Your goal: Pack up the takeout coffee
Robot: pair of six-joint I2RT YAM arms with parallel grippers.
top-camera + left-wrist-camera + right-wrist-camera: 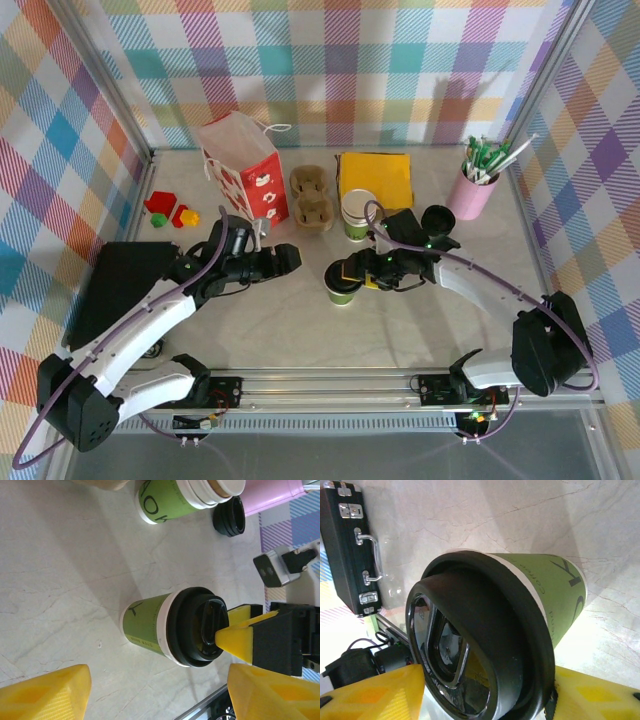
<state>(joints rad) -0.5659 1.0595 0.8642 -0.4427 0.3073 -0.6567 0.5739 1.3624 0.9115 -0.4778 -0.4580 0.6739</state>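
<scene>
Takeout coffee [342, 290] is being shown standing upright on the table [300, 330] with its black lid [195, 627] on, right at the tips of the right gripper [360, 278]. From the right wrist, the lid is being framed between the two yellow fingers [370, 695], one on each side. Whether it is being squeezed or merely straddled cannot be told. From the left wrist, one yellow fingertip [232, 637] of the right gripper is being seen against the lid's top.

The left gripper [292, 257] is being held with its jaws spread wide and nothing between them, and the coffee is sitting ahead of its tips, apart from them. Off to the side of the right jaws, a stack of cups [356, 213] and a brown carrier [312, 197] are being shown. Off to the side of the left jaws, a red paper bag [245, 180] is standing.
</scene>
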